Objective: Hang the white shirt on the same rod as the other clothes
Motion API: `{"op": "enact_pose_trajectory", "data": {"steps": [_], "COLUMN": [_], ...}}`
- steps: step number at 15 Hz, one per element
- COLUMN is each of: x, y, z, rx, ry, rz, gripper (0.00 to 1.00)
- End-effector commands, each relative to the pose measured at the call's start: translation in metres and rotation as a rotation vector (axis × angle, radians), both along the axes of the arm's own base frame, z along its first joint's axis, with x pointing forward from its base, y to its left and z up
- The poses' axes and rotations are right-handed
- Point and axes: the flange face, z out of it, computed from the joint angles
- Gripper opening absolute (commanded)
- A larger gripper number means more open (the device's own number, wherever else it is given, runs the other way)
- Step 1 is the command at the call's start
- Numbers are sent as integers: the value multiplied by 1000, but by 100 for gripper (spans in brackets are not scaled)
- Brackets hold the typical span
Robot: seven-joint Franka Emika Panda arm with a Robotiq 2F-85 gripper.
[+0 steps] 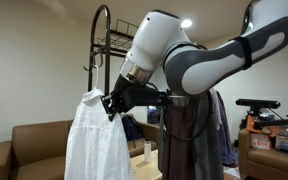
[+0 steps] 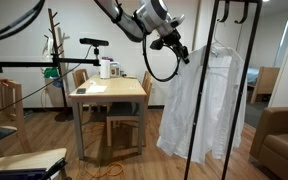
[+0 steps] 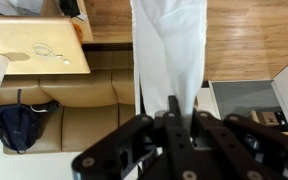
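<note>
The white shirt hangs long and loose from a hanger on the rack, and my gripper is shut on its shoulder. It also shows in an exterior view under the gripper, and in the wrist view running away from the jaws. The other clothes, dark grey and bluish, hang to the right, partly hidden by my arm. The black garment rack with a wire-grid top rises behind the gripper. Its rod is mostly hidden by my arm.
A brown sofa stands below the shirt. A wooden table with chairs and a bottle stands nearby. A black rack upright crosses in front of the shirt. A dark bag lies on the sofa.
</note>
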Motion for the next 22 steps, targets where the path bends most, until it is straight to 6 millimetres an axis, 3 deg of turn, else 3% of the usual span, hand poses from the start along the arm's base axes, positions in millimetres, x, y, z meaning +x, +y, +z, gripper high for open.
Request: {"op": "enact_pose_trajectory", "data": {"steps": [1,11,17,22], "x": [2,4,-9,-1], "y": [-7,-1,17,10], "z": [14,42,42,40], "rx": [1,-38,-88,-77], "ry": [9,-233,-301,-327], "rz": [14,-11,12,-43], "gripper": [8,9,9,9]}}
